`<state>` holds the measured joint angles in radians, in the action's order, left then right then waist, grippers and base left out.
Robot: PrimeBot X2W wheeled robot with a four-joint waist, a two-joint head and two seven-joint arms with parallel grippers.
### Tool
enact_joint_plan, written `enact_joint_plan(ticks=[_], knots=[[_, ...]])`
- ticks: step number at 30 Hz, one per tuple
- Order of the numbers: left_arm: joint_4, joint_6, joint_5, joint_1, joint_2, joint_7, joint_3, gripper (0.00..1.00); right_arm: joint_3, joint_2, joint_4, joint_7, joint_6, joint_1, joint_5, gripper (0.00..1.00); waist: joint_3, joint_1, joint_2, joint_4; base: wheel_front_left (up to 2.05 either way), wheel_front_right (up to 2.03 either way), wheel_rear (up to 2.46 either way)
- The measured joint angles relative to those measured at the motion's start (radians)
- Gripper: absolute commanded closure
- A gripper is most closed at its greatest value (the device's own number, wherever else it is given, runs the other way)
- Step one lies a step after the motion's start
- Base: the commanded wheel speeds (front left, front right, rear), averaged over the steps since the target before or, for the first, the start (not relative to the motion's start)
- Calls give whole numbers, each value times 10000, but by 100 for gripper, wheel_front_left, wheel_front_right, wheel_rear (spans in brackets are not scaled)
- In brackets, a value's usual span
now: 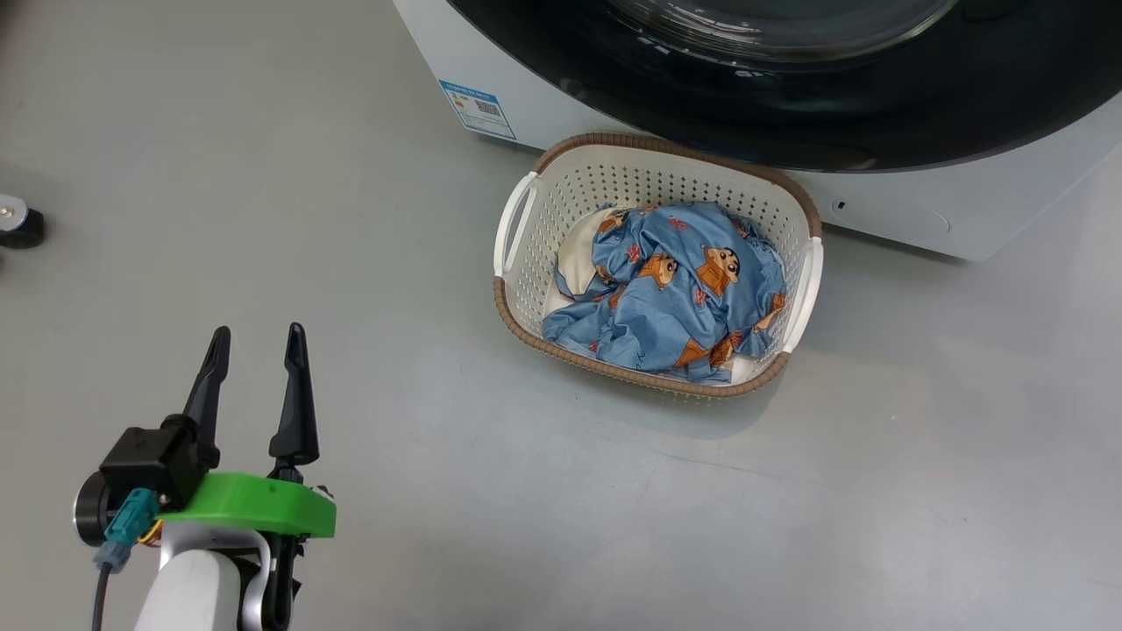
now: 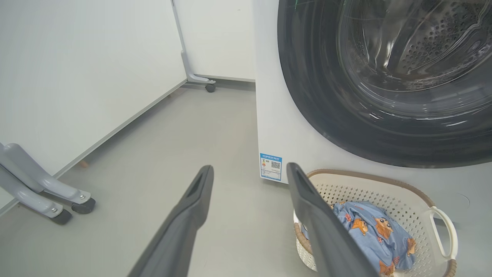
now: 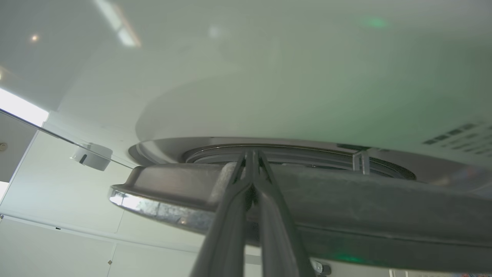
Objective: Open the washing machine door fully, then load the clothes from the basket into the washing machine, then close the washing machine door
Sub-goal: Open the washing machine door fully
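The white washing machine [image 1: 543,96] stands at the top of the head view, its black-rimmed door [image 1: 789,114] facing me. On the floor against it sits the cream basket [image 1: 526,289], holding the blue printed clothes [image 1: 675,289] with a cream piece at their left. My left gripper [image 1: 259,342] hovers open and empty over the floor, left of the basket. In the left wrist view the door [image 2: 319,96] rises above the basket [image 2: 384,181] and clothes [image 2: 373,227]. My right gripper [image 3: 251,154] is shut, its tips at the door's rim [image 3: 365,200], by a narrow gap to the washer front [image 3: 269,77].
A blue label [image 2: 271,166] marks the washer's lower corner. White panels on grey wheeled legs [image 2: 46,192] stand to the left, with another caster [image 2: 210,86] further back. A caster [image 1: 17,223] shows at the head view's left edge. Grey floor surrounds the basket.
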<state>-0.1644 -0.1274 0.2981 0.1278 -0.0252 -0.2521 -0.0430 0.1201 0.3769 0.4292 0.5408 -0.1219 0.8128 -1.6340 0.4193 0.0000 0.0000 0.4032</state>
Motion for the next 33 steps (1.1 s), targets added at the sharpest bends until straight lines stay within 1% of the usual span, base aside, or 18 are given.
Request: enact_joint_plan(ticks=[33], knots=[[10, 0, -31, 2, 0, 0, 13, 0, 69, 2, 144, 228, 0, 102, 0, 100, 41, 0, 0, 140, 0, 0, 0]])
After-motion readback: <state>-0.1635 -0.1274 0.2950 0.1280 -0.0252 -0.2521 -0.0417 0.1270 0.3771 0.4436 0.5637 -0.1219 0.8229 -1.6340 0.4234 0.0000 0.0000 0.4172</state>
